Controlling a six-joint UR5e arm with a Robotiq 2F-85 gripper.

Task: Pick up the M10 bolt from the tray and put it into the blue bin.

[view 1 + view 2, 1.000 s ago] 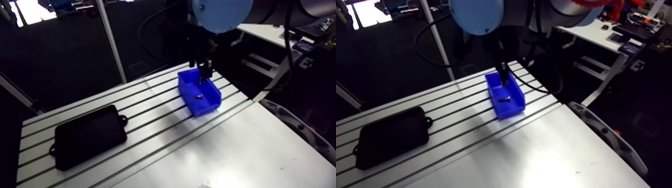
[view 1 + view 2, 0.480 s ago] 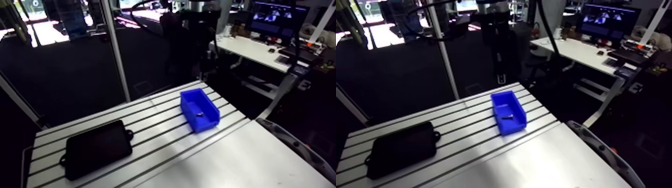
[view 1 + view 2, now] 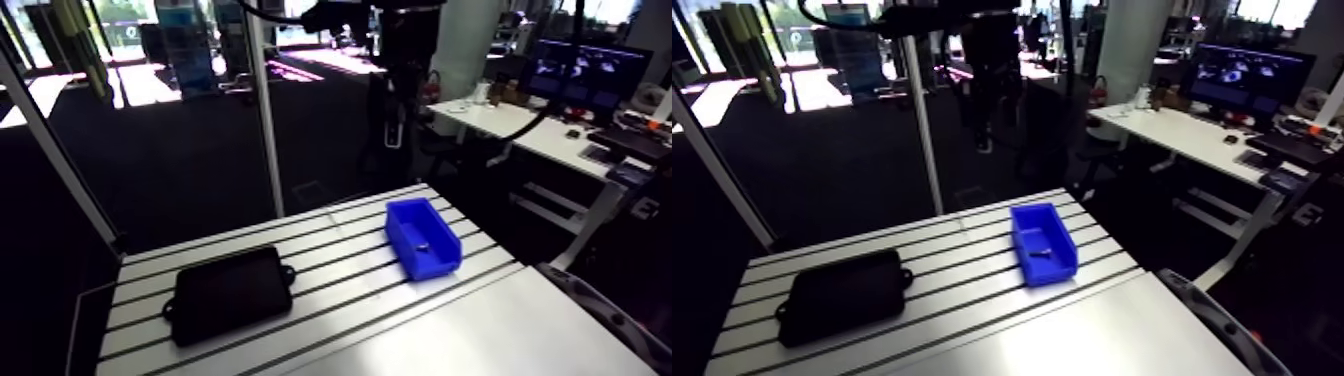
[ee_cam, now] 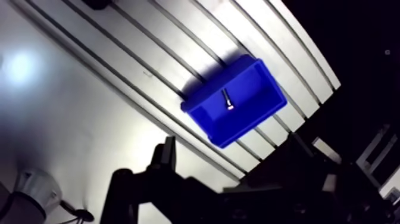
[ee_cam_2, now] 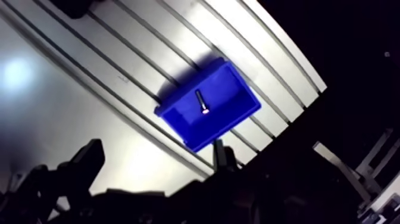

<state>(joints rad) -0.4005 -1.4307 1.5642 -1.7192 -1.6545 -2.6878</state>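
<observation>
The blue bin [image 3: 423, 238] stands on the slotted table's right part. Inside it the M10 bolt [image 4: 227, 100] lies on the floor, small and dark with a bright head. The black tray [image 3: 228, 292] lies flat on the table's left part, and nothing shows in it. My gripper [image 4: 232, 149] hangs high above the table, well over the bin, seen in the arm view as a dark shape [image 3: 392, 135]. In the wrist view its two dark fingers [image 5: 92, 156] stand apart with nothing between them: it is open.
The slotted aluminium table [image 3: 330, 300] gives way to a smooth plate [image 3: 470, 330] toward the front right. An upright metal post [image 3: 268, 110] rises behind the table's back edge. A slanted bar [image 3: 60, 150] stands at the left.
The gripper has risen from just above the bin to high over the table, and the camera pulled back with it. The bolt stays in the bin; the tray has not moved.
</observation>
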